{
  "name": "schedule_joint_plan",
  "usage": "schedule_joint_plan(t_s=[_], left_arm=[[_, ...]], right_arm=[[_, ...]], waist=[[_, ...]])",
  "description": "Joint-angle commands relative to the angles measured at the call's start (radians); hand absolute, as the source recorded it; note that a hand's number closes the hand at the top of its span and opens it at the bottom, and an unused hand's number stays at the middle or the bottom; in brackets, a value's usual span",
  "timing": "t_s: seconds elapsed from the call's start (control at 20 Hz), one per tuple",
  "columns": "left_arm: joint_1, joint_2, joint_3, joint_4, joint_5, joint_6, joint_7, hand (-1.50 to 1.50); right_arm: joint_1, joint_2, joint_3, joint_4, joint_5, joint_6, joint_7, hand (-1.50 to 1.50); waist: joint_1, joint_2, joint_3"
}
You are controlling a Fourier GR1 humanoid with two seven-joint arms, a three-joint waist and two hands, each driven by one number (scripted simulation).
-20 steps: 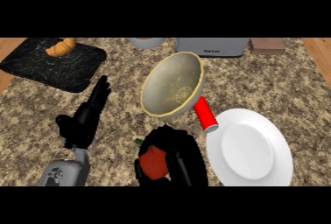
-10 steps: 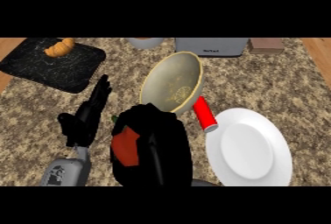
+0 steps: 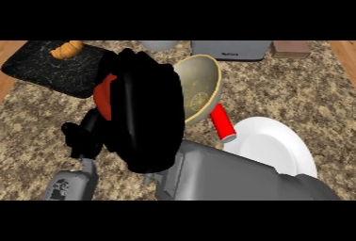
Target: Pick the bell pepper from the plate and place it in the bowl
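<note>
At nine o'clock from the bowl (image 3: 203, 84), the right hand (image 3: 142, 117) curls round the bell pepper (image 3: 103, 97); the plate (image 3: 274, 147) lies at five.

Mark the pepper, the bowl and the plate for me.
Pepper (image 3: 103, 99): head view, its visible red side.
Bowl (image 3: 201, 87): head view, inner wall.
Plate (image 3: 271, 143): head view, bare white middle.

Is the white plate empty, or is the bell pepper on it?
Empty, as far as visible: the plate is bare white; the red bell pepper sits in the right hand.
</note>
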Motion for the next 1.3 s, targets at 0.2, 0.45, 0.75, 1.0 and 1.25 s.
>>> schedule_joint_plan(t_s=[0.2, 0.45, 0.75, 1.0, 1.25], left_arm=[[-0.026, 0.002, 0.029, 0.064, 0.003, 0.004, -0.045, 0.00], [0.021, -0.008, 0.007, -0.020, -0.021, 0.030, -0.013, 0.00], [-0.017, -0.036, 0.002, 0.037, -0.026, 0.041, -0.031, 0.00], [-0.024, -0.008, 0.019, 0.011, -0.012, 0.014, 0.002, 0.00], [-0.030, -0.001, 0.036, -0.004, 0.005, 0.010, 0.020, 0.00]], right_arm=[[-0.143, 0.009, -0.078, 0.263, -0.005, 0.172, 0.095, 1.50], [-0.056, 0.009, -0.108, 0.376, 0.048, 0.079, 0.001, 1.50], [0.046, -0.039, -0.191, 0.454, 0.071, 0.040, -0.151, 1.50], [0.104, -0.005, -0.250, 0.584, 0.109, -0.053, -0.236, 1.50], [0.224, -0.023, -0.358, 0.557, -0.078, -0.061, -0.377, 1.50]], waist=[[-0.034, 0.008, 0.001], [-0.034, 0.007, 0.003], [-0.043, 0.009, 0.004], [-0.035, 0.009, 0.004], [-0.038, 0.010, 0.004]])
